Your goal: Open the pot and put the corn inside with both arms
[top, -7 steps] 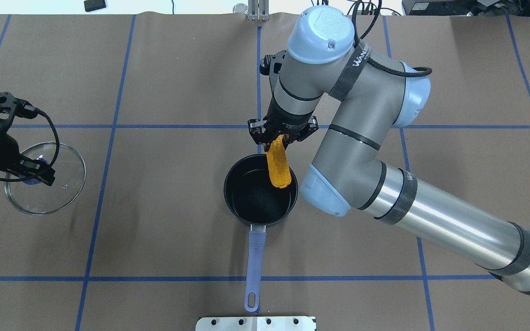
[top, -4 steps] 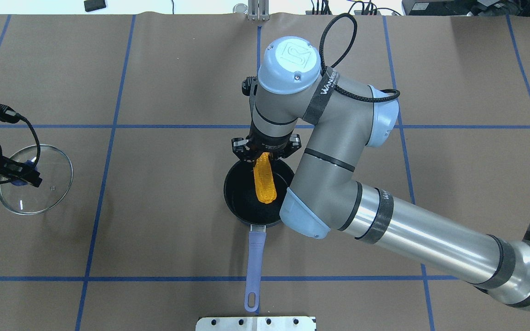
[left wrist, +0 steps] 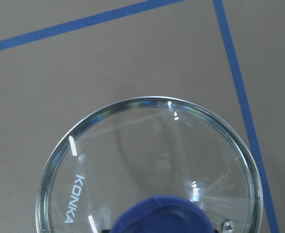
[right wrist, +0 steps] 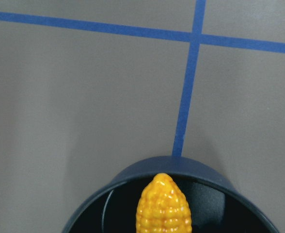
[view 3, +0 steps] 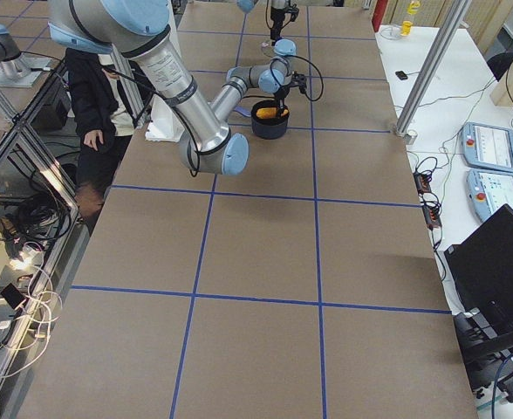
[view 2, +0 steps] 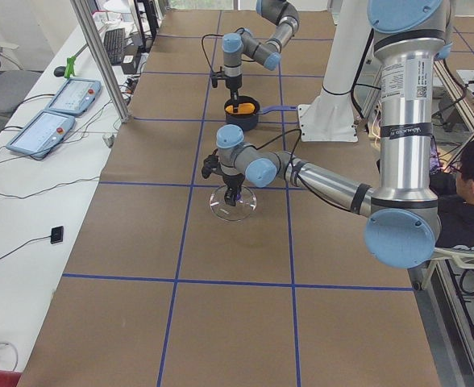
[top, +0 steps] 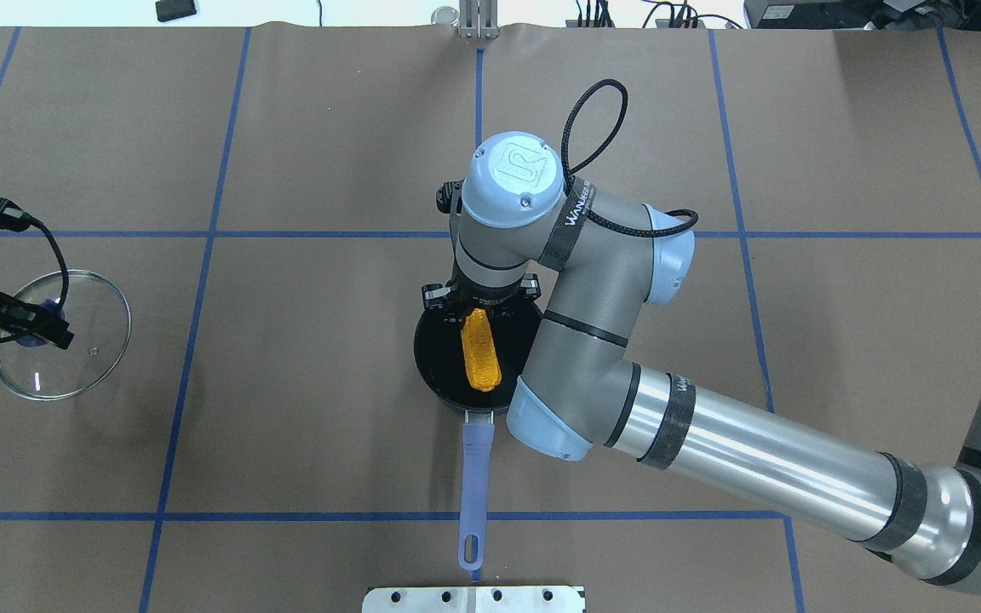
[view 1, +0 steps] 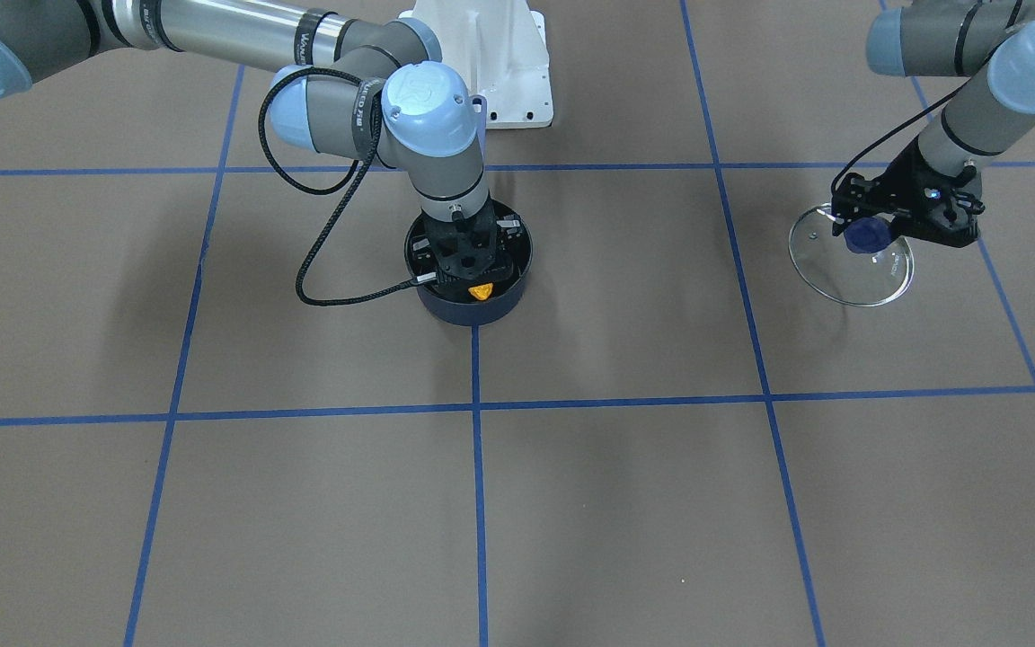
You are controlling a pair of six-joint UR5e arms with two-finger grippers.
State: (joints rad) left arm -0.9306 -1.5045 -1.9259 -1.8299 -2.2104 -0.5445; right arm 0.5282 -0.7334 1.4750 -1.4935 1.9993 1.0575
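Observation:
The dark navy pot (top: 427,368) stands open at the table's middle, its purple-blue handle (top: 473,485) pointing toward the robot. My right gripper (top: 477,308) is shut on the upper end of the orange-yellow corn (top: 480,362), which hangs inside the pot's mouth. In the front view the corn's top (view 1: 481,291) shows just inside the pot wall (view 1: 473,313). The right wrist view shows the corn (right wrist: 163,206) inside the pot's mouth. My left gripper (top: 31,328) is shut on the blue knob (view 1: 863,235) of the glass lid (top: 73,366), far left.
The lid (left wrist: 152,160) hangs clear of the brown paper. Blue tape lines (top: 329,234) grid the table. The white base mount (view 1: 499,54) is on the robot's side of the pot. An operator (view 2: 471,201) sits beside the table's robot side.
My right arm moved left and toward the robot and came down, bringing the corn from over the pot's far rim into its mouth. My left gripper carried the lid slightly left.

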